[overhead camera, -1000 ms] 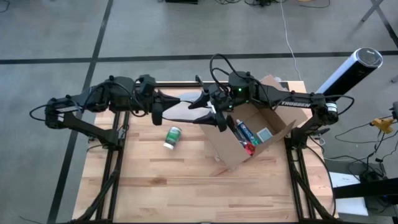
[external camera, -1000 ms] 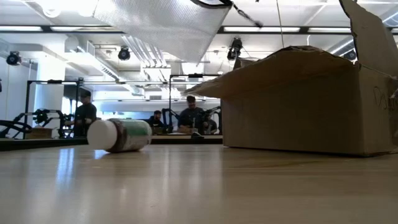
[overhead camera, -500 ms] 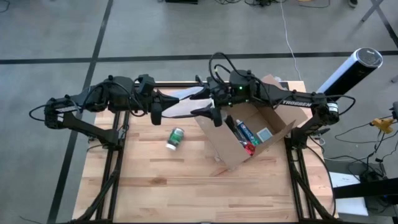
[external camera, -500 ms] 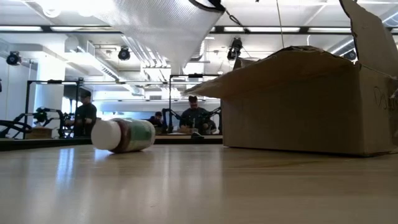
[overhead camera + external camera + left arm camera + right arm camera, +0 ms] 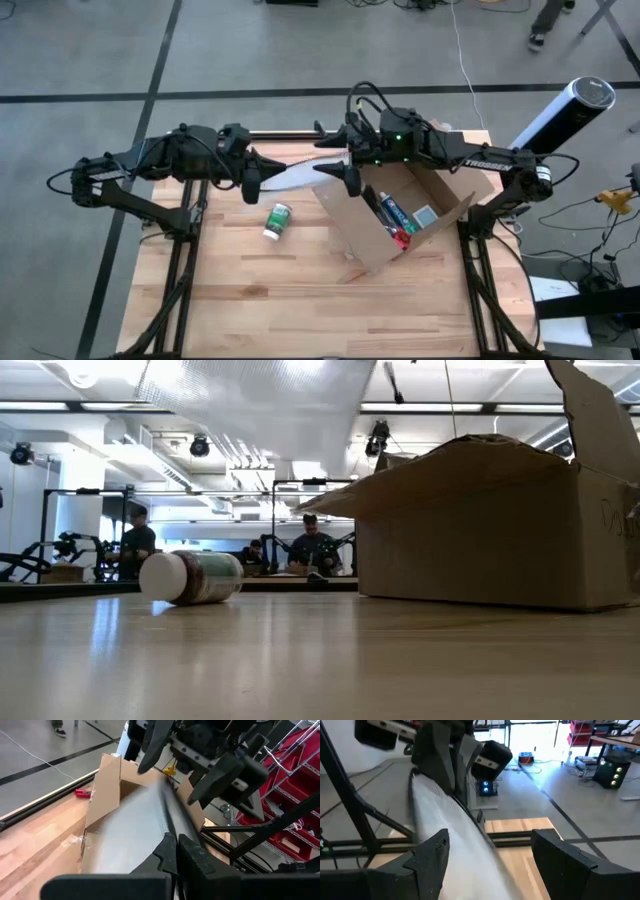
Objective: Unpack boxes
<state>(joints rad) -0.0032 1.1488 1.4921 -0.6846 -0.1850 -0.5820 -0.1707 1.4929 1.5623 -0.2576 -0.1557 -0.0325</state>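
Lying diagonally, box point(image 5: 400, 215) opens upward; left pincer point(image 5: 252, 184) clamps pouch point(image 5: 290, 174); right pincer point(image 5: 338, 168) wide.

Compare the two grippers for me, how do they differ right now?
The left gripper is shut on the translucent pouch; the right gripper stands open, its fingers either side of the pouch without gripping it. The left gripper hangs over bare table near the fallen bottle; the right gripper is at the open cardboard box. Both are raised above the table, at opposite ends of the pouch.
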